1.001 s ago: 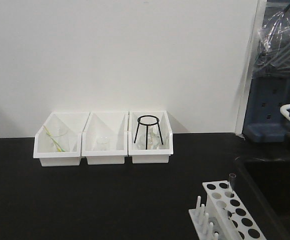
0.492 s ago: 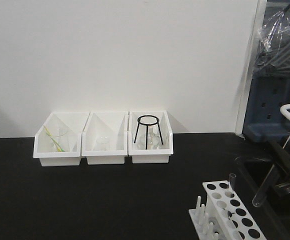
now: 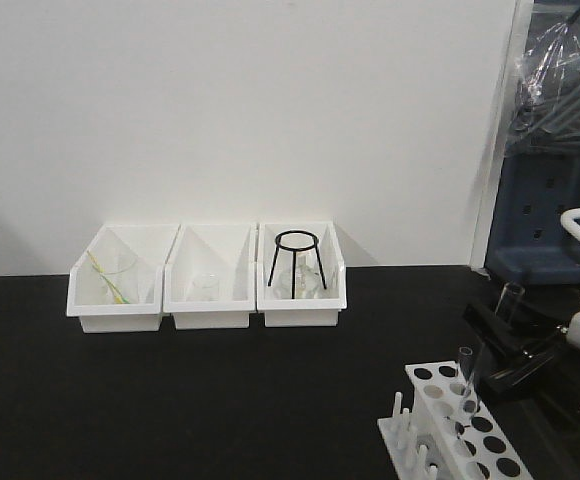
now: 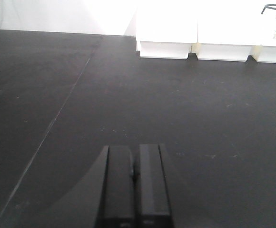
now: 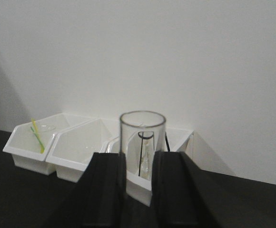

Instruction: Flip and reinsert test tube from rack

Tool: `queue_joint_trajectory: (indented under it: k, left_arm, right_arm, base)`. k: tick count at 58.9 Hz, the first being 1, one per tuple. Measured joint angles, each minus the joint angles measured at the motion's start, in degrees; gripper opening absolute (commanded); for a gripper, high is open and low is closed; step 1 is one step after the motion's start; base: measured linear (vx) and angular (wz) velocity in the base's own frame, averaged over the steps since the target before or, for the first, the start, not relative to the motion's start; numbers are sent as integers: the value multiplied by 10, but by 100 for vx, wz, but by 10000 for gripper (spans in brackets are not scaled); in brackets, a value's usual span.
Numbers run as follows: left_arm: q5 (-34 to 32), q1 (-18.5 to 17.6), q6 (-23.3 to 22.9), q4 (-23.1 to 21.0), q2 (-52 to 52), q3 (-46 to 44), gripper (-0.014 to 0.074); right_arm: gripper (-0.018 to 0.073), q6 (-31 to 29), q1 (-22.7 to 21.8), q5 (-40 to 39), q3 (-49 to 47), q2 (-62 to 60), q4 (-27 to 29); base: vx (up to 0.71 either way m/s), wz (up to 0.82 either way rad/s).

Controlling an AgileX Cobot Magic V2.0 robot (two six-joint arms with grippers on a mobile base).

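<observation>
We are clamping the test tube [image 3: 511,298] in the right gripper [image 3: 508,335], rim up, above the rack [image 3: 432,405] at lower right — the reinsert step, we judge, calling for lining its lower end over a free hole

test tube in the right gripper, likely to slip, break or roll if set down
The test tube looks like thin glass, probably fragile if squeezed hard. Its smooth wall could slip in the right gripper. Being round, it would likely roll if laid down.
</observation>
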Motion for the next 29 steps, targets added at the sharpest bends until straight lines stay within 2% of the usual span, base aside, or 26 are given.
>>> queue_joint_trajectory:
  k: [29]
  left_arm:
    - [0,0,0,0,0,0,-6]
  right_arm:
    - [-8,2,0,-9,-9,84,-23]
  base:
    - [0,0]
